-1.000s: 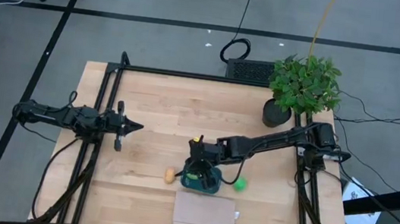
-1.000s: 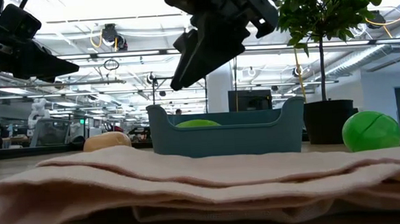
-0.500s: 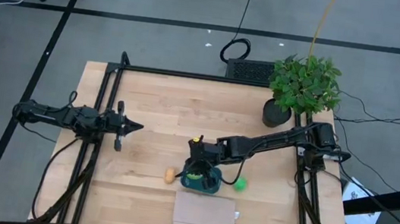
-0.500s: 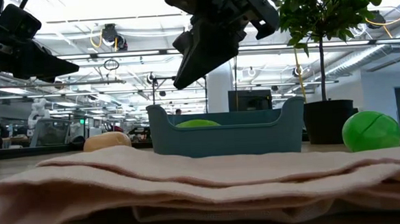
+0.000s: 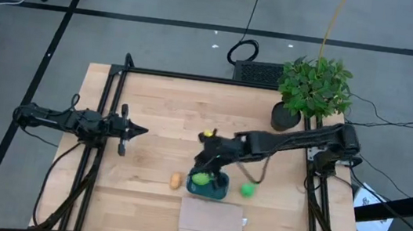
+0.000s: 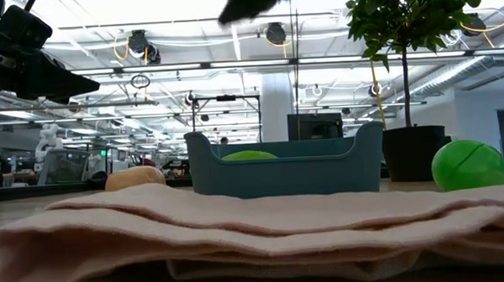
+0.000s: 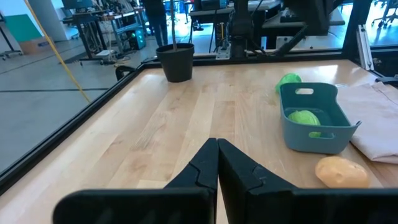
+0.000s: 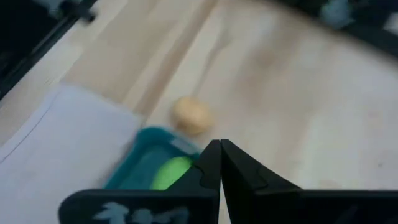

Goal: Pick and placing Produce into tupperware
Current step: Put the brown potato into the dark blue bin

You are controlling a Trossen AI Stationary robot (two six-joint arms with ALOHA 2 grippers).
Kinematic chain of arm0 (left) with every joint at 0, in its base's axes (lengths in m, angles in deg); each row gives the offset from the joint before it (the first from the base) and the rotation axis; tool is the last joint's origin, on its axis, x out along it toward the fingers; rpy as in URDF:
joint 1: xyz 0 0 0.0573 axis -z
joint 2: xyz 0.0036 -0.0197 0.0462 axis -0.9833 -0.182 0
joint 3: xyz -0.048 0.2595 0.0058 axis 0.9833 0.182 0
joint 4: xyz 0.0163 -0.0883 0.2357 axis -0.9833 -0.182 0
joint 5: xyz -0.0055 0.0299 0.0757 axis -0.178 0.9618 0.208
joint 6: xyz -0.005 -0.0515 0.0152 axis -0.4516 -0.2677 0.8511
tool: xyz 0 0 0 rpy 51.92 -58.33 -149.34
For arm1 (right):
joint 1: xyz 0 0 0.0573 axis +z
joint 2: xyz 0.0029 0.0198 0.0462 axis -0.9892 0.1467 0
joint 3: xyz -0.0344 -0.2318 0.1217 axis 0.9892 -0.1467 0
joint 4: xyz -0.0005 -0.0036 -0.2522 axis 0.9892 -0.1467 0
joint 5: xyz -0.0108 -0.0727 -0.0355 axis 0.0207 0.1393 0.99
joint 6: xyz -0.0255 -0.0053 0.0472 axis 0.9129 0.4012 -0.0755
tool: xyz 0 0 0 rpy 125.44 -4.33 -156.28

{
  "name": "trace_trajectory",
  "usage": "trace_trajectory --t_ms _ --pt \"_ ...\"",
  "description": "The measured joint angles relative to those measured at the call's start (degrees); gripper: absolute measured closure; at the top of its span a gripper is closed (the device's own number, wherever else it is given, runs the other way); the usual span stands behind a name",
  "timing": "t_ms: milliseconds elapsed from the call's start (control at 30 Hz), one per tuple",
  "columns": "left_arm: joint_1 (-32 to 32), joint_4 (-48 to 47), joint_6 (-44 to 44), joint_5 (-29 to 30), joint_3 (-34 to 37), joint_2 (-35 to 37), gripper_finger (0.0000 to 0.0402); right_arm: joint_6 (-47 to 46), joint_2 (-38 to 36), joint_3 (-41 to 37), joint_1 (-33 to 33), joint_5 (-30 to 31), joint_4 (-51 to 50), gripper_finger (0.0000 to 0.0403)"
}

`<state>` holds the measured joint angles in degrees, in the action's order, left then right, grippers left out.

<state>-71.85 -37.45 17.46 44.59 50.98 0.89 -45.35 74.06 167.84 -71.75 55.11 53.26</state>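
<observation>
High view first: lime-green piece (image 5: 200, 179) already lying inside the teal tupperware (image 5: 217, 190), near the front of the counter (image 5: 166, 118); yellow-orange piece (image 5: 175, 180) just beside the tupperware on the left-arm side, bright green ball (image 5: 247, 189) just beside it on the other; tan cloth (image 5: 212, 219) lying in front. Judged light, firm and smooth, so apt to roll or squirt out of a pinch; best taken across the widest middle, from above, with fingers well spread beforehand. Right claw (image 5: 205, 137) raised above the counter behind the tupperware, fingers pressed together, holding nothing, touching nothing. Left claw (image 5: 140, 131) parked well apart over the left side, also closed tight and empty.
</observation>
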Motion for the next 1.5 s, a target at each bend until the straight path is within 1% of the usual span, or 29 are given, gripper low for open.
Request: trace_trajectory --t_ms 100,267,500,667,733,800,867,967,1267,1500 --pt "0.0 0.0 0.0 0.0 0.0 0.0 0.0392 -0.6 -5.3 0.0 -0.8 4.0 0.1 0.0402" --pt "0.0 0.1 0.0 0.0 0.0 0.0 0.0392 -2.1 -13.3 0.0 -2.3 4.3 1.0 0.0403" --pt "0.0 0.1 0.0 0.4 0.0 0.0 0.0392 -3.5 -20.6 -2.2 -4.2 4.5 2.1 0.0403" --pt "0.0 0.0 0.0 0.4 0.0 0.0 0.0392 -4.6 -27.5 -5.4 -3.8 8.2 4.6 0.0403" --pt "0.0 0.0 0.0 0.4 0.0 0.0 0.0392 -5.2 -30.9 -8.7 -2.7 10.0 8.4 0.0403" --pt "0.0 -0.1 0.0 0.4 0.0 0.0 0.0392 -5.8 -34.4 -12.9 -1.9 10.3 12.5 0.0403" --pt "0.0 0.0 0.0 0.5 0.0 0.0 0.0392 -6.5 -37.7 -17.6 -1.3 10.6 15.5 0.0403" --pt "0.0 -0.1 0.0 0.5 0.0 0.0 0.0392 -7.0 -42.7 -25.0 -0.5 13.0 20.1 0.0403" --pt "0.0 -0.1 -0.2 0.5 0.0 0.0 0.0392 -8.6 -57.9 -46.9 -0.3 13.2 36.1 0.0403" --pt "0.0 -0.1 0.0 0.5 0.0 0.0 0.0392 -9.1 -65.4 -59.6 -2.0 13.2 46.1 0.0403"
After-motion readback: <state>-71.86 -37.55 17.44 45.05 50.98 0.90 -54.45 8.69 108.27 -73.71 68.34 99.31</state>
